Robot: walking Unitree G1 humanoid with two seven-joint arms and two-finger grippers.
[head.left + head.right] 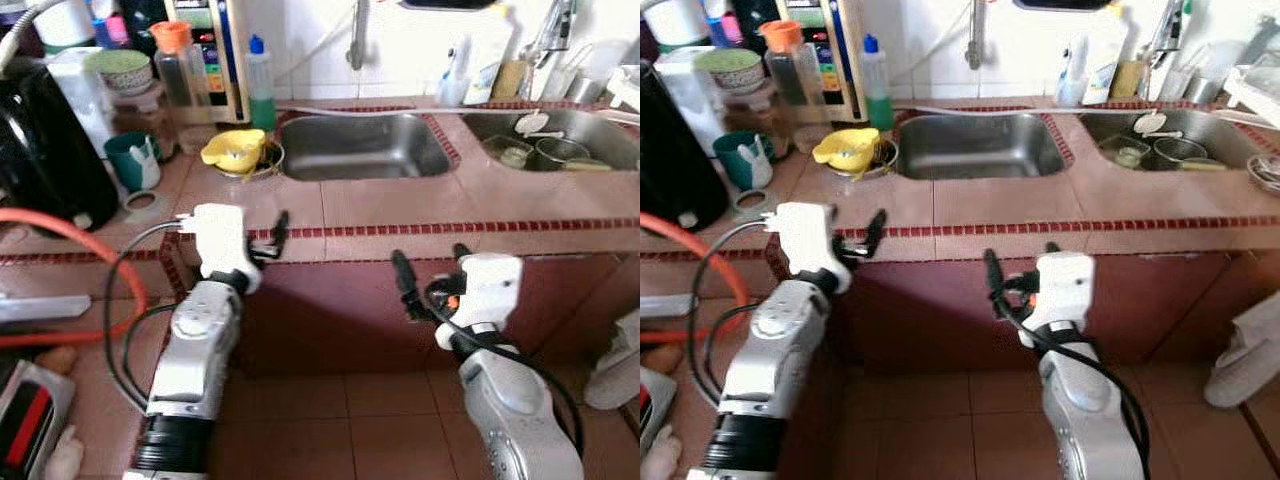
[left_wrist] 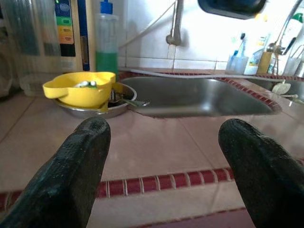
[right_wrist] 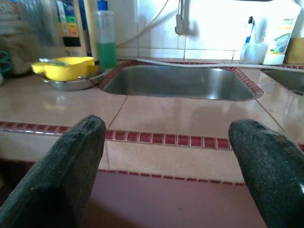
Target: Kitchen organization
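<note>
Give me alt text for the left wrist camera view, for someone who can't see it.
The left gripper, its two black fingers spread open, hovers at the edge of a pink tiled counter. Ahead, a yellow plastic bowl rests in a shallow metal dish beside an empty stainless steel sink, with a clear bottle of green liquid behind.

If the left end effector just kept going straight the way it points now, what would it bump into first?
Probably the yellow bowl in its metal dish. The left end effector, fingers open, sits at the counter edge, just above the tiles. The bowl lies slightly to one side of its line, so it might instead cross bare tiles toward the sink.
</note>
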